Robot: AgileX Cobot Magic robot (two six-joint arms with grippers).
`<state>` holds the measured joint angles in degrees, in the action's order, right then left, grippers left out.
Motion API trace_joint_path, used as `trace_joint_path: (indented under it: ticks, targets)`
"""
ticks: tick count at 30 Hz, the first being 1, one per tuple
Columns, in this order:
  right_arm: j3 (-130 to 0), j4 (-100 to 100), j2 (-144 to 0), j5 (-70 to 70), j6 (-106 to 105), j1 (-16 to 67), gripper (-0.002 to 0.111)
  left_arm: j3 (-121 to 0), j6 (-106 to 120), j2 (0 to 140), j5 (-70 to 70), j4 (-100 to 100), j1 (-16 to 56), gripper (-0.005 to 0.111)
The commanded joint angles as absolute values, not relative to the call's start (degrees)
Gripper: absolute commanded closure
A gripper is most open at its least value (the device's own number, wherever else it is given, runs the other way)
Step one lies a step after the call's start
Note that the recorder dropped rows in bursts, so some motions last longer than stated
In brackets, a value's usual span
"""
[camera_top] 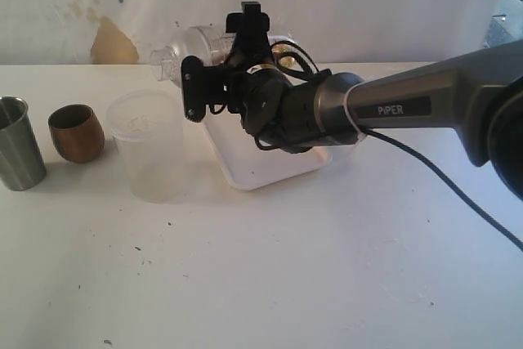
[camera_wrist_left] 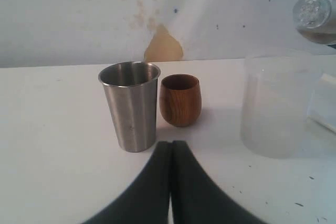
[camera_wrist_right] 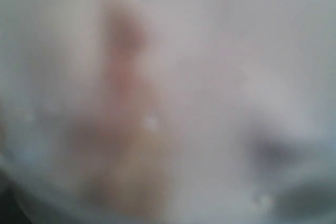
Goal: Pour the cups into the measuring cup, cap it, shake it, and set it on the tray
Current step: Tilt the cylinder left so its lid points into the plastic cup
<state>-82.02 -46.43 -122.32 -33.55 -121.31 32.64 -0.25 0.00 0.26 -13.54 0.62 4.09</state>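
Observation:
The measuring cup point(camera_top: 178, 56) is a clear vessel lying on its side in the air over the far end of the white tray point(camera_top: 274, 165). My right gripper point(camera_top: 237, 48) grips it with jaws wide; its end shows in the left wrist view point(camera_wrist_left: 315, 10). The right wrist view is only a blur of translucent plastic. The steel tumbler point(camera_top: 18, 145) point(camera_wrist_left: 131, 106) and the brown wooden cup point(camera_top: 76, 132) point(camera_wrist_left: 180, 99) stand upright side by side at the table's left. My left gripper point(camera_wrist_left: 171, 144) is shut and empty, high over the table well short of them.
A frosted translucent tub point(camera_top: 147, 149) point(camera_wrist_left: 278, 106) stands upright between the wooden cup and the tray. The right arm point(camera_top: 409, 104) stretches in from the right over the tray. A white wall with a brown stain point(camera_top: 113, 42) lies behind the table.

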Motion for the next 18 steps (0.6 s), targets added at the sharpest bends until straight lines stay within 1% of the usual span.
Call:
trace_joint_path:
  ticks: [1,9,18]
  targets:
    - [-82.7,-44.0,-122.6,-40.3,-122.3,32.5,0.108,0.0,0.0,0.0,-13.4,0.7,4.1,0.107]
    - [-82.7,-36.4,-123.2,-42.1,-122.3,32.5,0.108,0.0,0.0,0.0,-13.4,0.7,4.1,0.107]
    - [-82.8,-36.0,-124.7,-45.4,-122.3,32.2,0.108,0.0,0.0,0.0,-13.4,0.7,4.1,0.107]
